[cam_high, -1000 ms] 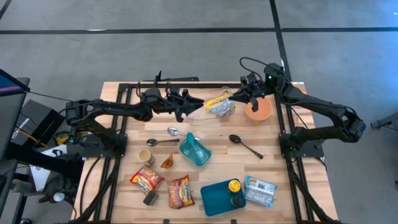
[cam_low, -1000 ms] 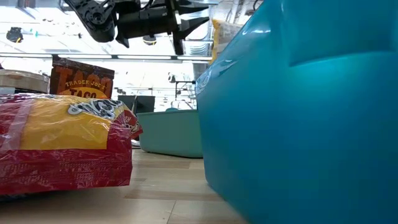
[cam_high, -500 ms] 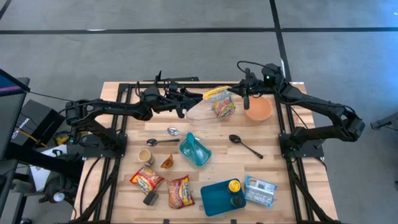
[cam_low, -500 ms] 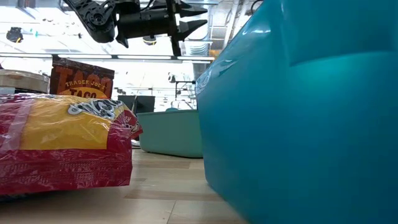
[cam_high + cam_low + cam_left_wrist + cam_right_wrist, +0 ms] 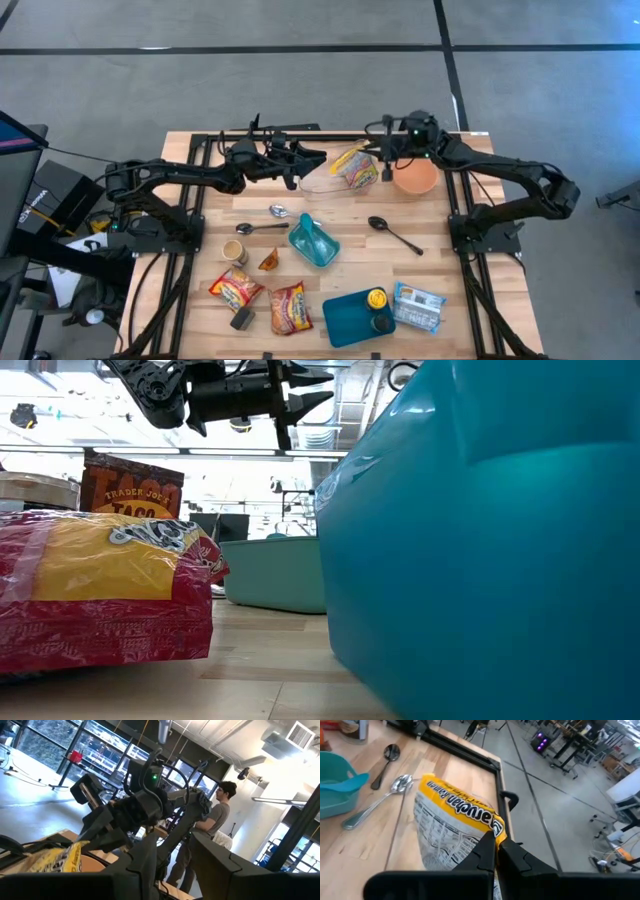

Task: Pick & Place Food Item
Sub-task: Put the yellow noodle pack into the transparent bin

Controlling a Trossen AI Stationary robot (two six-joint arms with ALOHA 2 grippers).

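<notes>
The right gripper (image 5: 496,851) is pinching the crinkly yellow-and-white plastic noodle packet (image 5: 451,827) by its top seam, which looks light, floppy and crushable, so an edge grip seems smartest.

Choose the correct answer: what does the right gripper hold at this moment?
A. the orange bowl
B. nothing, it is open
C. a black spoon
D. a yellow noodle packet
D: in the right wrist view the right gripper is shut on the edge of the yellow noodle packet, and the high view shows that packet at the gripper, beside the orange bowl.
</notes>
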